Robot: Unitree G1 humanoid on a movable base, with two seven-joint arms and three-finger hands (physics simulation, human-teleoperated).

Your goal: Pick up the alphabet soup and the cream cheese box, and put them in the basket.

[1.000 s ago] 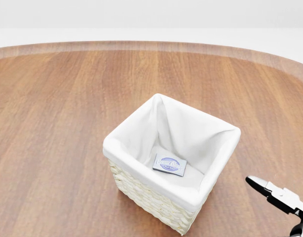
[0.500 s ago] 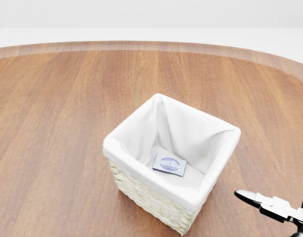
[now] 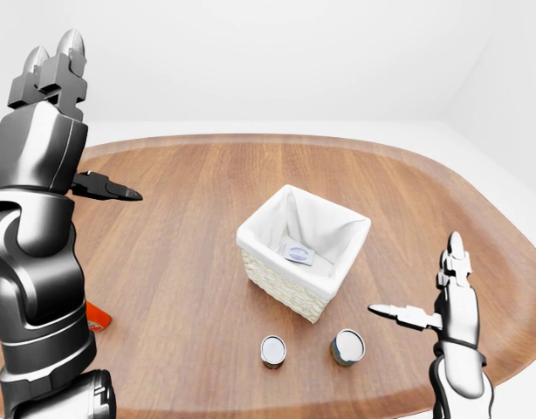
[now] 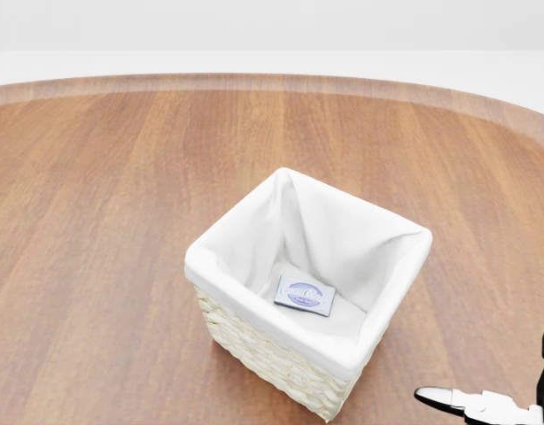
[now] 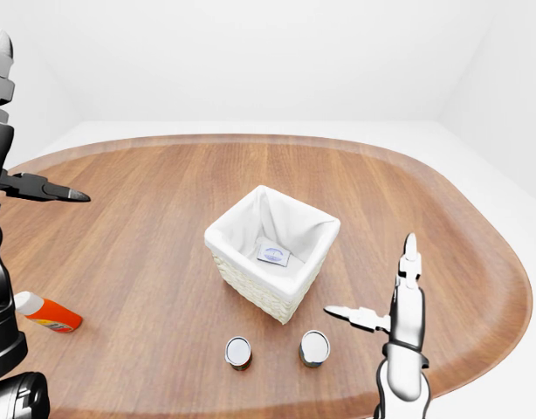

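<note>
While the right hand (image 5: 392, 316) is held open and empty over the table's (image 5: 443, 236) near right edge, fingers spread, the left hand (image 3: 51, 113) is raised high at the left, its fingers likewise spread and nothing gripped. Just beside the right hand, two cans (image 5: 314, 347) (image 5: 238, 352) are stood upright near the table's near edge, either of which may be the soup. Beyond them, at the table's middle, the cream cheese box (image 4: 304, 295) is seen lying flat inside the cloth-lined basket (image 4: 281, 359), and a red-and-white bottle (image 5: 45, 313) is laid near the left edge.

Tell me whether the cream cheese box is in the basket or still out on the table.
In. The cream cheese box lies flat on the white liner at the bottom of the basket, with neither hand touching it.
</note>
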